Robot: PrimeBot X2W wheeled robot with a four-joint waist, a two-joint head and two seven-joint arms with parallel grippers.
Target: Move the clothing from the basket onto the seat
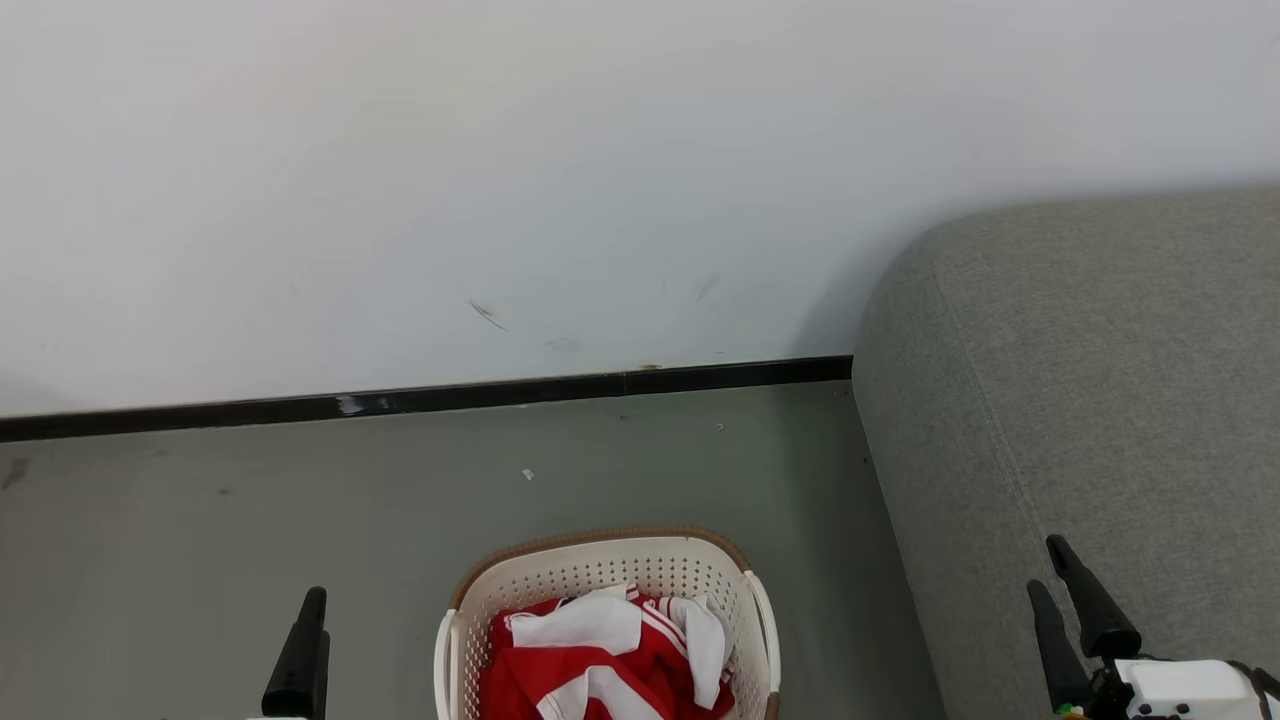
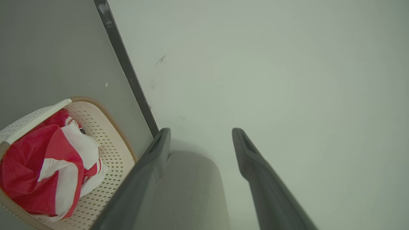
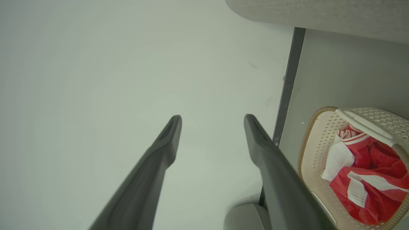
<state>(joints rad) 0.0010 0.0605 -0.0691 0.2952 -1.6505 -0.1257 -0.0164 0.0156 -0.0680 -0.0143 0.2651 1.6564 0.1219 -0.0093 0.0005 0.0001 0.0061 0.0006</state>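
The cream perforated basket (image 1: pixel 470 610) with a brown rim stands on the floor at the bottom centre of the head view. The clothing (image 1: pixel 610 665), red with white panels and stripes, lies crumpled inside it. The grey seat (image 1: pixel 1090 400) rises to the basket's right. My left gripper (image 1: pixel 312 610) hangs left of the basket, and my right gripper (image 1: pixel 1046 566) hangs in front of the seat. Both are apart from the clothing. The left wrist view shows the left gripper (image 2: pixel 201 131) open and empty, with the basket (image 2: pixel 110 118) and clothing (image 2: pixel 35 159) at lower left. In the right wrist view the right gripper (image 3: pixel 213 117) is open and empty, with the basket (image 3: pixel 306 137) and clothing (image 3: pixel 370 188) at lower right.
A white wall (image 1: pixel 560 180) with a few dark scuffs stands behind the basket. A black skirting board (image 1: pixel 430 398) runs along its foot. Grey floor (image 1: pixel 200 520) stretches left of the basket, and a narrow strip of it separates the basket from the seat.
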